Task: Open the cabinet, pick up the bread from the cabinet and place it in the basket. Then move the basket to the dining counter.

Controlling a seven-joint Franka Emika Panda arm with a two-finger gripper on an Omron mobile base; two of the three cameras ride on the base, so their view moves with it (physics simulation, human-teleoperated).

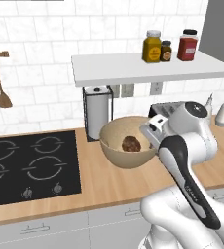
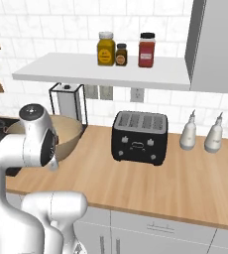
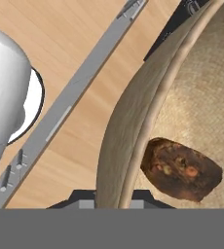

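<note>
The two-finger gripper (image 3: 111, 197) is clamped on the rim of the wide round tan basket (image 1: 115, 151), lifted off the wood counter (image 1: 104, 182); the dark-brown chunky bread (image 1: 131, 144) lies inside.

White-tiled wall (image 1: 41, 58), white shelf (image 1: 148, 68), wood counter (image 2: 185, 173) with black stove (image 1: 31, 165).

The basket (image 1: 115, 146) is tan outside with a speckled beige inside, and the bread (image 1: 131, 144) in it is dark brown with orange flecks. The counter (image 1: 104, 182) is light wood grain, the stove (image 1: 31, 168) black with pale ring marks, the toaster (image 2: 139, 137) black. At the upper right of the frame, the shelf's jars are yellow (image 1: 152, 47), dark brown (image 1: 166, 51) and red (image 1: 187, 45).
</note>
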